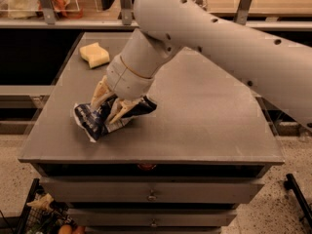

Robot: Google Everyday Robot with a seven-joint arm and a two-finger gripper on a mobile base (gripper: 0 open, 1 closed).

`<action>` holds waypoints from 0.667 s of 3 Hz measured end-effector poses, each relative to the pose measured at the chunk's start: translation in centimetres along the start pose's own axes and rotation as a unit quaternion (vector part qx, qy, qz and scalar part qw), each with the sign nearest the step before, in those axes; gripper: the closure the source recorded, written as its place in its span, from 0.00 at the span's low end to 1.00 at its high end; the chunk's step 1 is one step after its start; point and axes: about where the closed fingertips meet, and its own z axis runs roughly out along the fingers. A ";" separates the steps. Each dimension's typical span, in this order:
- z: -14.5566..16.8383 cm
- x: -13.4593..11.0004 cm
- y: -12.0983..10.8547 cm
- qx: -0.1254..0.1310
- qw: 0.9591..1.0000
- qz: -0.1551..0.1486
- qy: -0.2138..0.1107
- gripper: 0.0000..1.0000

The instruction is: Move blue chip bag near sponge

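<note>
The camera view looks down on a grey metal surface (204, 121) that tops a cabinet of drawers (151, 195), with the robot's thick white arm (219, 38) reaching in from the upper right and bending down toward the left front of the top. The gripper (111, 104) is low over the surface at the end of the arm, pressed into the blue chip bag (89, 122). Its pale yellow fingers (100, 92) are drawn close to each other and pinch the crumpled middle of the bag between them. The bag lies on the left front part of the surface, its navy body bunched up under the gripper, one end pointing toward the left front edge and the other sticking out to the right of the wrist. The sponge (94, 54) sits flat near the back left corner of the surface, well apart from the bag and untouched by the arm.
</note>
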 end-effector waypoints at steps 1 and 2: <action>-2.2 0.4 -0.6 0.022 0.999 -0.002 0.025 0.95; -5.1 0.8 -1.9 0.046 0.997 -0.017 0.060 1.00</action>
